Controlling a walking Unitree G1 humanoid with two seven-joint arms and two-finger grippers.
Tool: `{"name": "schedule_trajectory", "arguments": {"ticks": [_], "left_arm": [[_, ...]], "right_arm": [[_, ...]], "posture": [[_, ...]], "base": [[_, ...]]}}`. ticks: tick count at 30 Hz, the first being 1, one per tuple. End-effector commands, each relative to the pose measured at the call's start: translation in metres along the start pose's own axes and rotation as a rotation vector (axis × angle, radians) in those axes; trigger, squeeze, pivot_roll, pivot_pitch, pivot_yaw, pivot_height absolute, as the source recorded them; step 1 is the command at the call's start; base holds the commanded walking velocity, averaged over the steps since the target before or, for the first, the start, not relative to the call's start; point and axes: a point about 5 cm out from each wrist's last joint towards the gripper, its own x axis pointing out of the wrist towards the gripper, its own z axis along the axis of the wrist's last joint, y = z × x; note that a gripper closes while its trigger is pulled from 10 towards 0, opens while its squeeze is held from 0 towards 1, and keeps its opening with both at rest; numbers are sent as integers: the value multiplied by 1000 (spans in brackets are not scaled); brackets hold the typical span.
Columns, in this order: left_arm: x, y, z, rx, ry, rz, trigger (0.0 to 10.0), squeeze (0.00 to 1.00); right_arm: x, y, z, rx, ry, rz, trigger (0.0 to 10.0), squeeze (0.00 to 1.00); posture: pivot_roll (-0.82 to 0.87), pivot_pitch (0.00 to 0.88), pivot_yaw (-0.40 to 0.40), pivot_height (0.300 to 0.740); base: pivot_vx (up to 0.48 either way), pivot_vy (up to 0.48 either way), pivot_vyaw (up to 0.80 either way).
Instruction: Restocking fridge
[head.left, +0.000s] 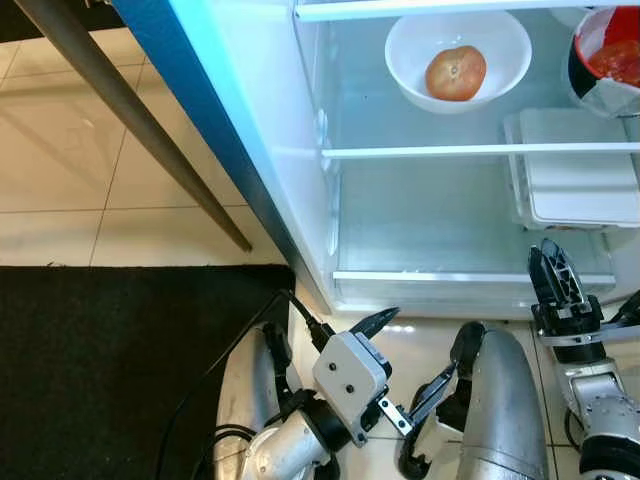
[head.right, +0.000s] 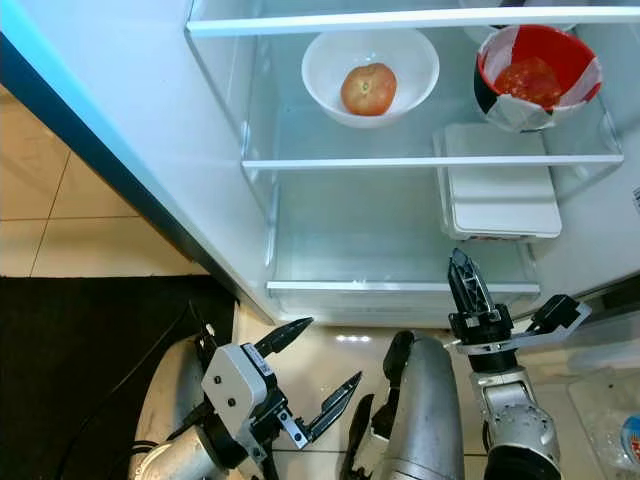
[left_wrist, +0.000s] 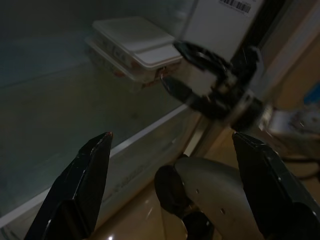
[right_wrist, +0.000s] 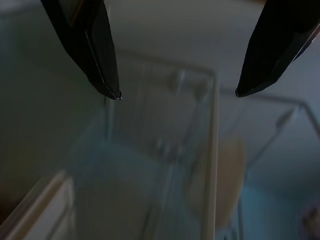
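Fridge holds a tomato bowl and white container; both tools, left and right, spread open and empty, so stocking looks partway done.

Two bowls, one tomato, one white lidded container, perhaps two stacked

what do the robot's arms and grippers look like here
Both arms are rounded silver metal shells with black joints. The left gripper has two long, pointed black fingers on a pale grey box housing, with a black cable trailing back. The right gripper has the same black fingers.
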Motion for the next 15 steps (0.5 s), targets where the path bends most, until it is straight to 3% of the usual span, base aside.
{"name": "schedule_trajectory", "arguments": {"ticks": [1,3,5,6,11,13,15], "left_arm": [[-4,-2,-7,-19,19,13,10000,0],[-4,0,-7,-14,19,17,10000,0],[-5,1,-7,-13,19,17,10000,0],[-6,2,-11,-12,26,15,10000,0],[-5,3,-14,-5,32,9,10000,0],[-4,7,-17,5,35,17,10000,0],[-4,8,-18,8,37,20,10000,0]], "right_arm": [[-16,-1,-10,17,51,-35,10000,537],[-24,5,-13,23,86,-31,10000,475],[-26,7,-14,26,96,-26,10000,475],[-30,10,-16,34,111,-29,10000,384],[-34,14,-24,51,166,-26,10000,365],[-37,17,-37,77,236,-26,10000,290],[-39,17,-42,84,265,-30,10000,290]], "posture": [[126,408,59,300],[120,399,62,300],[118,398,63,300],[108,389,65,300],[106,380,62,300],[101,368,54,300],[100,366,52,300]], "base": [[0,0,0],[0,0,0],[0,0,0],[0,0,0],[0,0,0],[0,0,0],[0,0,0]]}}
